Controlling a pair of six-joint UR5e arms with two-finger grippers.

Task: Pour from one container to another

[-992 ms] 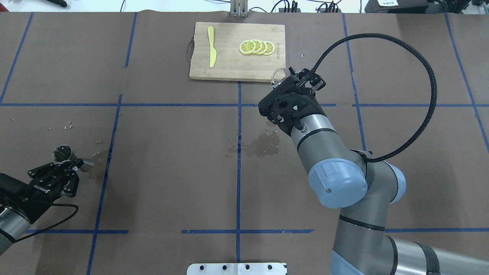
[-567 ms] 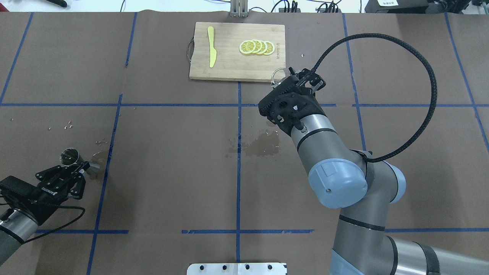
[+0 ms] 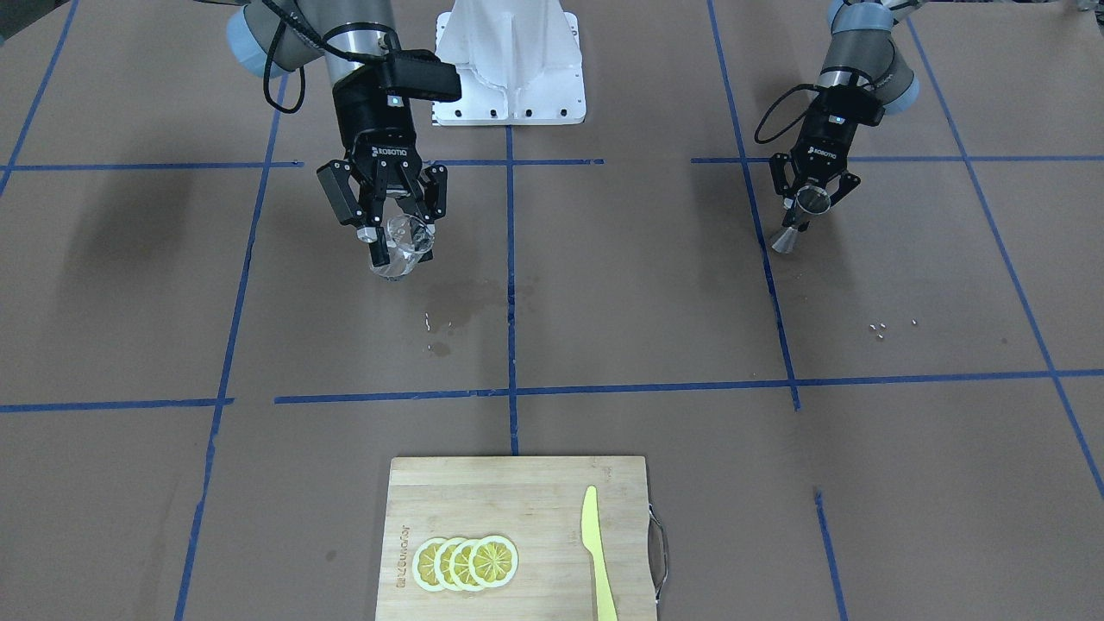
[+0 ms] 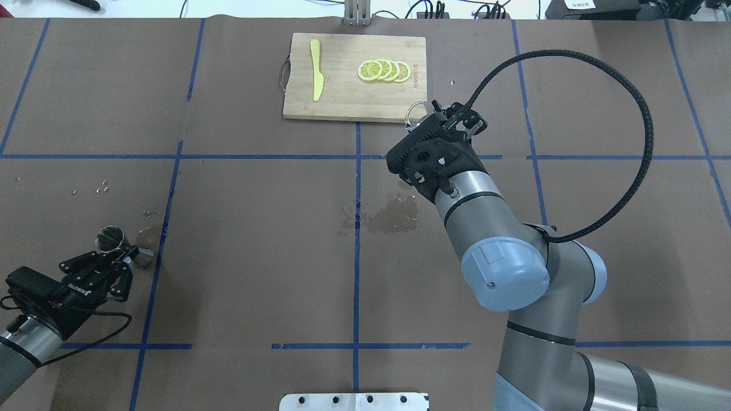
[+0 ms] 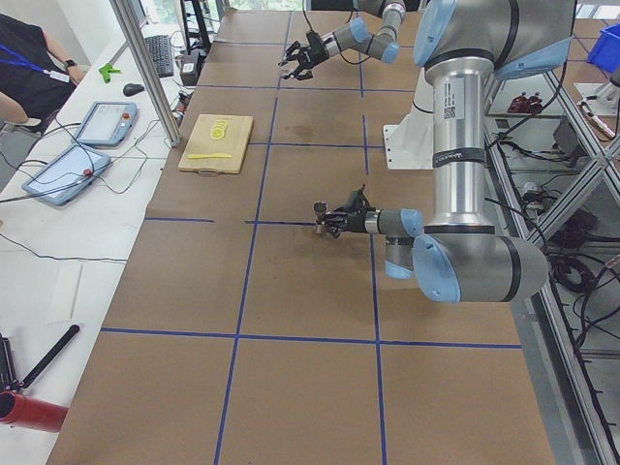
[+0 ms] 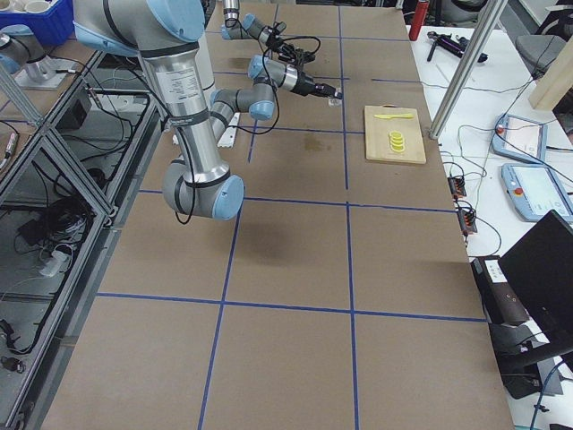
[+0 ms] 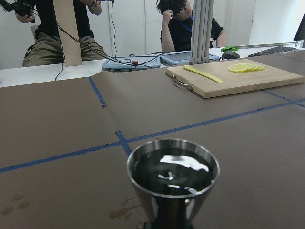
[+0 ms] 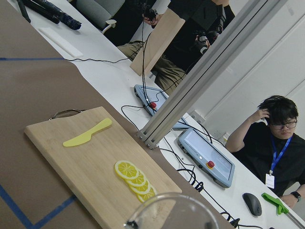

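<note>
My left gripper is shut on the waist of the shiny steel jigger, holding it roughly upright low over the table's near left. In the left wrist view the jigger has dark liquid in its upper cone. From the front the jigger hangs in the left gripper. My right gripper is shut on the small clear glass cup, held above the table near the board's corner. Overhead, only the cup's rim shows past the right hand; it also shows in the right wrist view.
A wooden cutting board lies at the far middle with lemon slices and a yellow knife. A wet patch darkens the paper at mid-table. Small bits lie beyond the jigger. Operators sit past the far edge.
My left gripper has carried the jigger a little to the right and towards the robot. The right arm and the glass cup have not moved.
</note>
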